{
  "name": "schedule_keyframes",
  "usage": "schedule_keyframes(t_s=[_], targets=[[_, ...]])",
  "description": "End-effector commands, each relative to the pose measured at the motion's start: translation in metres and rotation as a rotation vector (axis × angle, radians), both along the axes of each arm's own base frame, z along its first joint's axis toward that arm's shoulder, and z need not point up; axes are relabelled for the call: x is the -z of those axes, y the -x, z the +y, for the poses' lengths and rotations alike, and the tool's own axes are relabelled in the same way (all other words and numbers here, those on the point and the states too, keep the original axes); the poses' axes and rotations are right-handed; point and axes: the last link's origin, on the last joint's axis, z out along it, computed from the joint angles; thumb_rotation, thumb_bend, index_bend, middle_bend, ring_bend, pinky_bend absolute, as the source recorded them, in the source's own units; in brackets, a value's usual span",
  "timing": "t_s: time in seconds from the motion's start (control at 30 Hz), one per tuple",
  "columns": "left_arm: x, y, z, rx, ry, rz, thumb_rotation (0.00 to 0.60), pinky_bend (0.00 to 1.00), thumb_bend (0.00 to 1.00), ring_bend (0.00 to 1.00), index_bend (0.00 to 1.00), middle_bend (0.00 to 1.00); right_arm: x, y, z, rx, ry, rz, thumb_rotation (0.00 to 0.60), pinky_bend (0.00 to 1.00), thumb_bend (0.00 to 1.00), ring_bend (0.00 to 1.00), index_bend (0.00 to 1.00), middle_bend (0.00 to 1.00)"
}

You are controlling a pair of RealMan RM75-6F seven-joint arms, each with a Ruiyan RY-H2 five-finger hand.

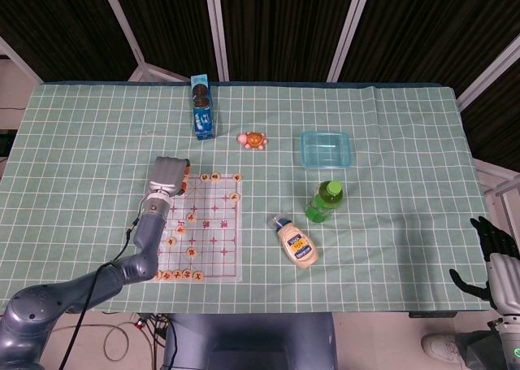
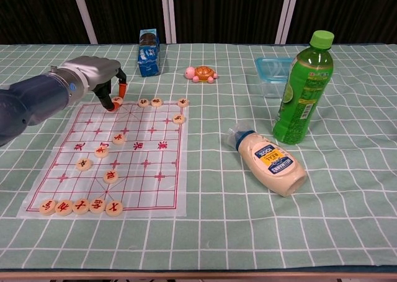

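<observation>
The left hand (image 2: 93,77) hangs over the far left corner of the chess board (image 2: 133,170), its orange-tipped fingers (image 2: 122,88) curled down around a round chess piece (image 2: 116,101) that lies on the board's far row; whether the fingertips actually pinch the piece or only touch it cannot be told from either view. Just to the right on the same row sit three more pieces (image 2: 156,101), apart from the hand, and others are scattered over the middle of the board, with a line of pieces (image 2: 80,206) along its near edge. The right hand (image 1: 496,248) shows only in the head view, off the table's right near corner, dark fingers spread and holding nothing. Elsewhere on the checked green tablecloth (image 2: 205,232) are a blue cookie box (image 2: 149,60), a toy turtle (image 2: 201,74), a clear blue container (image 2: 270,71), an upright green bottle (image 2: 303,90) and a mayonnaise bottle (image 2: 270,160) lying on its side
</observation>
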Motion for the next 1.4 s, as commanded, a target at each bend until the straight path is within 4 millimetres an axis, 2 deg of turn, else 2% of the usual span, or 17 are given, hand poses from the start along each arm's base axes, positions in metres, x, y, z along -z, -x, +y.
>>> schedule_keyframes(t_s=[0.03,0.6,0.93,1.23,1.3,1.4], targets=[[0.002,0.0,0.001,0.0,0.002,0.001,0.6,1.0,0.36,0.97,0.51,1.0,0.0,0.0,0.0,0.001,0.0,0.0,0.6,0.0,0.31,0.0,0.0,0.0],[0.007,-0.001,0.006,0.003,0.005,-0.007,0.6,1.0,0.36,0.96,0.49,1.0,-0.001,0.0,0.0,-0.008,0.011,0.009,0.6,0.0,0.31,0.0,0.0,0.0],[0.005,0.0,0.007,0.008,0.0,0.001,0.6,1.0,0.26,0.95,0.38,1.0,-0.001,0.0,0.0,-0.011,0.013,0.01,0.6,0.0,0.31,0.0,0.0,0.0],[-0.004,0.0,0.007,0.008,-0.019,-0.026,0.6,1.0,0.25,0.93,0.32,1.0,-0.001,-0.001,0.001,-0.012,0.014,0.011,0.6,0.0,0.31,0.0,0.0,0.0],[-0.01,0.0,0.006,0.011,-0.039,-0.051,0.6,0.99,0.24,0.9,0.32,0.96,-0.001,-0.001,0.001,-0.013,0.014,0.013,0.6,0.0,0.31,0.0,0.0,0.0],[-0.024,-0.001,0.003,0.024,-0.077,-0.1,0.6,0.92,0.21,0.78,0.26,0.83,-0.001,-0.001,0.001,-0.015,0.012,0.016,0.6,0.0,0.31,0.0,0.0,0.0]])
